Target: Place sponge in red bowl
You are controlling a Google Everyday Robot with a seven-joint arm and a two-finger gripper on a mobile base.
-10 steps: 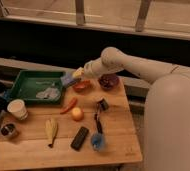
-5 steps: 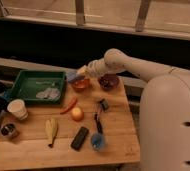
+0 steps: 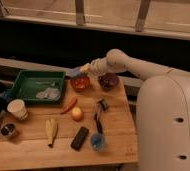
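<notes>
The red bowl stands at the back of the wooden table, just right of the green tray. My gripper reaches in from the right on a white arm and hangs just above the bowl's back rim. It is opening around the sponge, a small blue and yellow piece at its tip. The sponge is over the bowl's far edge and is not resting in it.
A dark maroon bowl sits right of the red one. The green tray holds a pale rag. On the table lie a paper cup, chili, orange, banana, black bar and blue object.
My gripper has moved right with the sponge, from over the tray's right edge to above the red bowl.
</notes>
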